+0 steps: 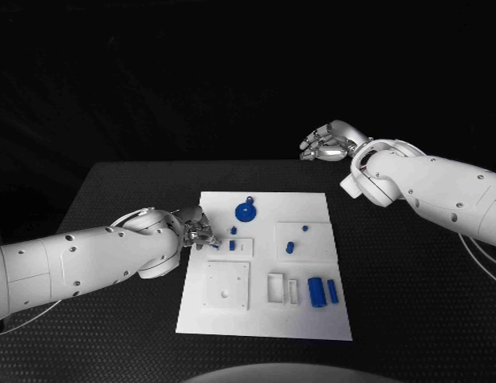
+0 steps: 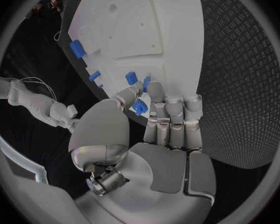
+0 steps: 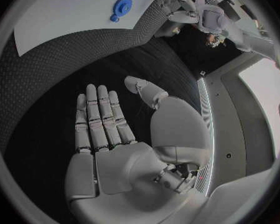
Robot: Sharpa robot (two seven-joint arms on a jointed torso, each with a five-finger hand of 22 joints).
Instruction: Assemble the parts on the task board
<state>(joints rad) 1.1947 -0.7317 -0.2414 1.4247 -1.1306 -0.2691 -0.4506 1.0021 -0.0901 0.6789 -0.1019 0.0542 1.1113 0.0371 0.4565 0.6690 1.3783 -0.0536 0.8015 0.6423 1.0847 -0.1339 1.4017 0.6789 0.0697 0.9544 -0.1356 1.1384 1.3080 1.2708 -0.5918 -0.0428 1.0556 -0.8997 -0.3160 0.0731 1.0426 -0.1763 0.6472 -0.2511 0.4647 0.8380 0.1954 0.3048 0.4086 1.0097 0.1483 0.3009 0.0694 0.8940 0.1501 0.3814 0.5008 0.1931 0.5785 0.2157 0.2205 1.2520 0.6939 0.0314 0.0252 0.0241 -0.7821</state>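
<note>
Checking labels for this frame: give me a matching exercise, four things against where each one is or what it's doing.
Things:
1. left robot hand
2. right robot hand
3. round blue part
4. two blue cylinders

Places or states:
A. lying side by side near the task board's near right corner
B. fingers spread, holding nothing, beyond the board's far right corner
C. on the far part of the board
D. at the board's left edge, pinching a small blue part

Pairs: 1-D, 2-B, 3-C, 4-A

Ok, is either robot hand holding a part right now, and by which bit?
The left robot hand pinches a small blue part between thumb and fingertip; which end, I cannot tell. The right robot hand holds nothing.
</note>
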